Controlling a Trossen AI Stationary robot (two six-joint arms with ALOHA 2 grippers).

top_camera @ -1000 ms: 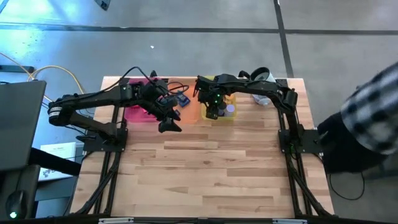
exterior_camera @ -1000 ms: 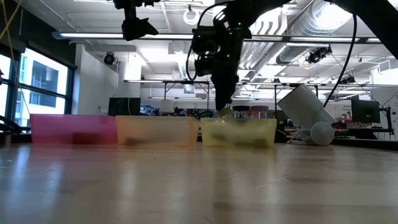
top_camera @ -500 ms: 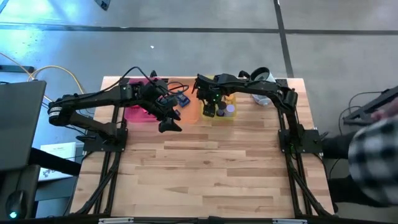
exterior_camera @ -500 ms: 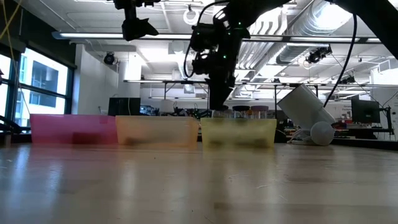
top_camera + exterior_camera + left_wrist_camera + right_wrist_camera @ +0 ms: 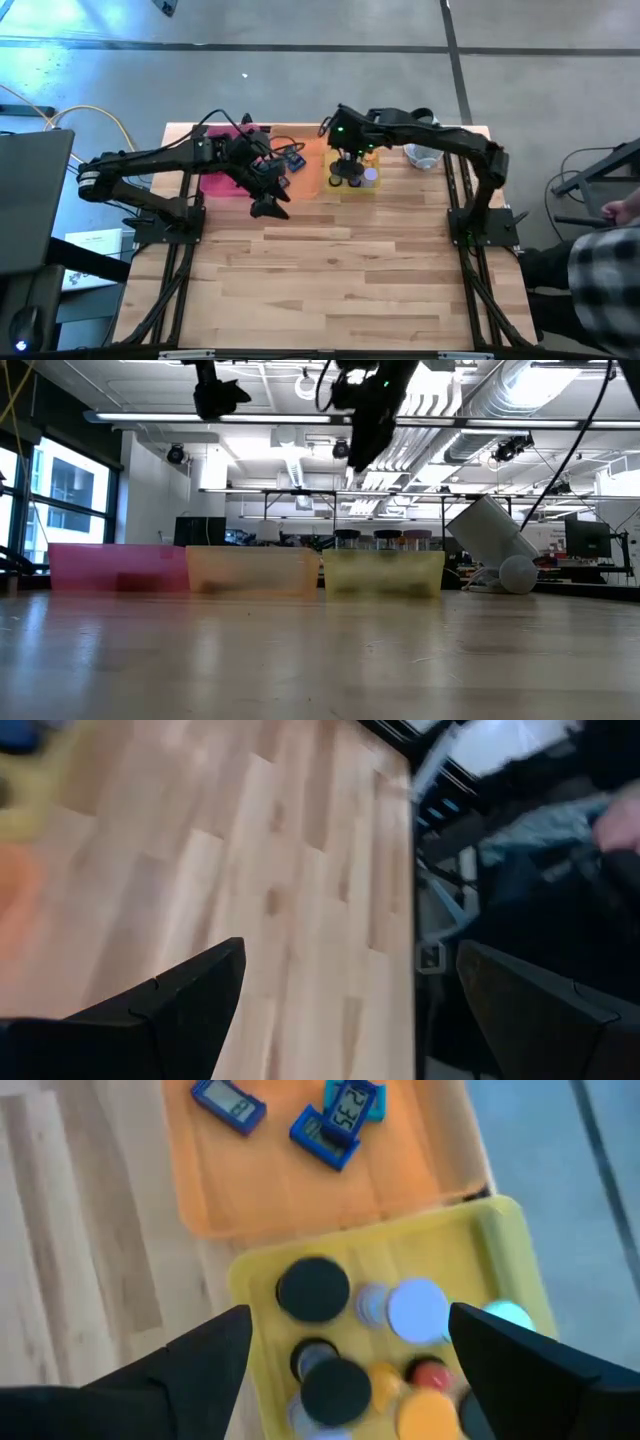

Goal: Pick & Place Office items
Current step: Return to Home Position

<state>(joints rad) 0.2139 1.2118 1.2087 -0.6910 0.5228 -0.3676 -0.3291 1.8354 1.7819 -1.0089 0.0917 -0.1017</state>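
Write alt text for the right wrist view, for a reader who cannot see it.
The right gripper, fingers wide open and empty, hangs over a yellow tray crowded with round caps in black, pale white, orange and red. Beside it an orange tray holds three blue digital clocks; both trays sit on a pale wooden table.

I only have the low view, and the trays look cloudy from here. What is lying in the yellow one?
Observer: The right wrist view shows the yellow tray holding round-capped pieces: black, pale, red and orange.
Operator: And the orange tray?
Observer: The orange tray holds three blue digital clocks.
Operator: Is either gripper carrying anything?
Observer: No, both are open and empty: the right gripper above the yellow tray, the left gripper over bare table.
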